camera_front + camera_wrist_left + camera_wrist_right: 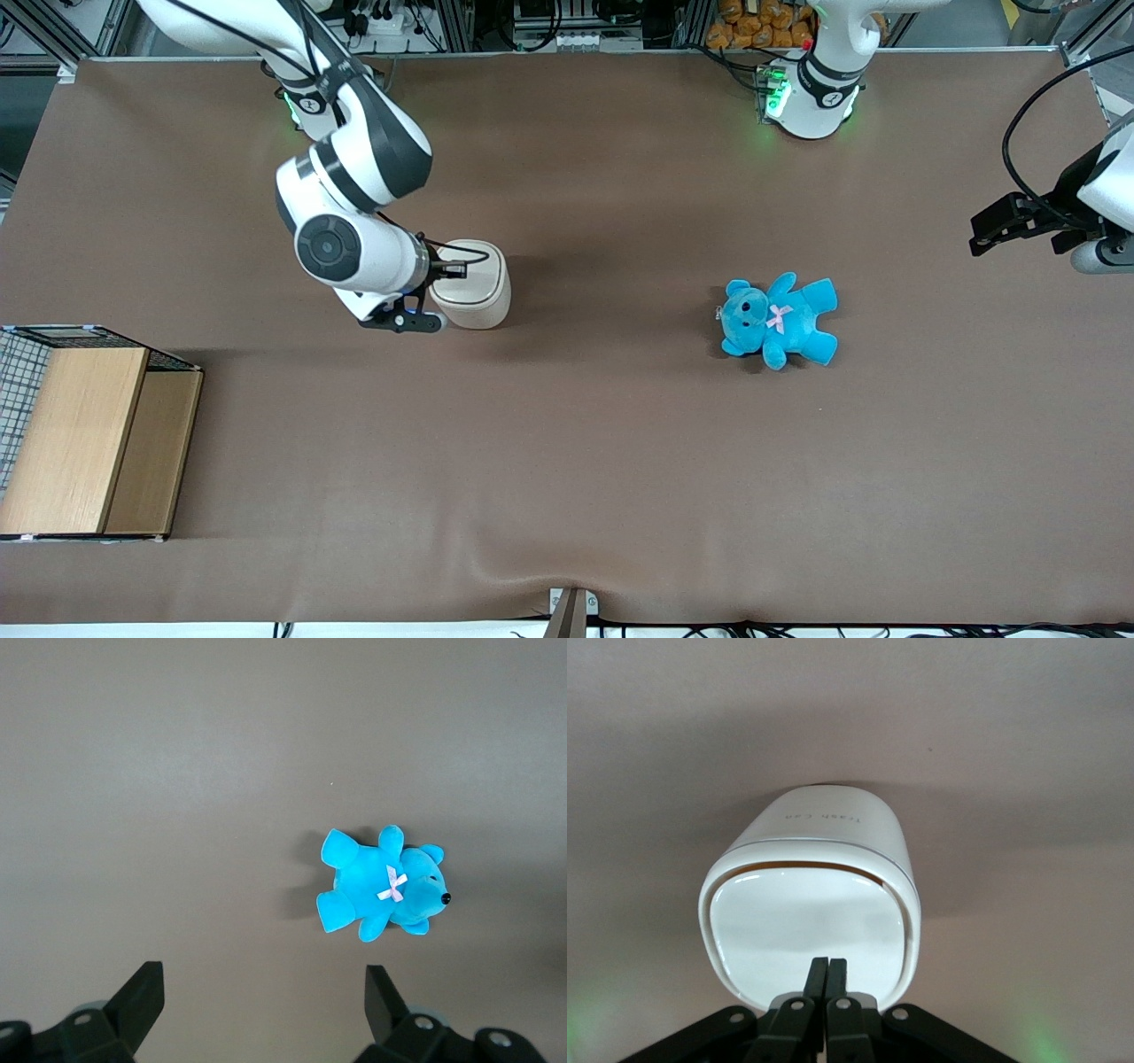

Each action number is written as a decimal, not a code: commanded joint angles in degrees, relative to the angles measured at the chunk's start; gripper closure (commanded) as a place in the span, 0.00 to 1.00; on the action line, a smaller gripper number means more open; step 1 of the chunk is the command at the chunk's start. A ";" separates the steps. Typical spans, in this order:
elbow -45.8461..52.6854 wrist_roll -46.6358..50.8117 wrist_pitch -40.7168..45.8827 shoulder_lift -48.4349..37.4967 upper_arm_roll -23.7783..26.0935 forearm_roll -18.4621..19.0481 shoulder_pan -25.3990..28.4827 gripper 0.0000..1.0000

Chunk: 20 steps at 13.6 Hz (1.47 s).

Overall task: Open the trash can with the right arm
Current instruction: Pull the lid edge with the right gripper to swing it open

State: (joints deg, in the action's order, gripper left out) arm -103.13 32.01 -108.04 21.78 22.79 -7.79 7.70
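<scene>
The cream-white trash can (474, 283) stands upright on the brown table. Its flat lid (811, 926) lies nearly shut, with a thin tan gap along one edge. My right arm (354, 177) reaches down to it from the back of the table. Its black gripper (440, 270) is shut, with both fingers pressed together and nothing between them. In the right wrist view the gripper (827, 967) sits over the lid's edge. Whether the tips touch the lid does not show.
A blue teddy bear (778, 321) lies on the table toward the parked arm's end; it also shows in the left wrist view (383, 881). A wooden box with wire mesh (84, 434) stands toward the working arm's end, nearer the front camera than the trash can.
</scene>
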 commanded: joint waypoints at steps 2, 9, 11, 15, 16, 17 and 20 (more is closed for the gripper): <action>-5.05 1.03 -7.07 0.28 0.06 -0.03 1.35 0.95; -5.95 2.87 -7.20 -0.95 0.15 -0.12 1.71 0.94; -2.10 2.97 -0.37 -2.97 0.06 -0.12 1.01 0.94; 6.00 2.36 11.78 -5.96 -0.64 0.23 -1.63 0.88; 6.27 1.92 12.49 -6.92 -1.69 0.93 -2.33 0.86; 6.27 0.08 12.50 -7.97 -3.44 2.07 -2.77 0.82; 6.19 -11.49 13.73 -10.61 -11.25 4.01 -2.86 0.58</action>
State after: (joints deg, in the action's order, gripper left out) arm -96.54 26.78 -95.15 13.13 15.59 -4.67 5.23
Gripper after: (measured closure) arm 0.762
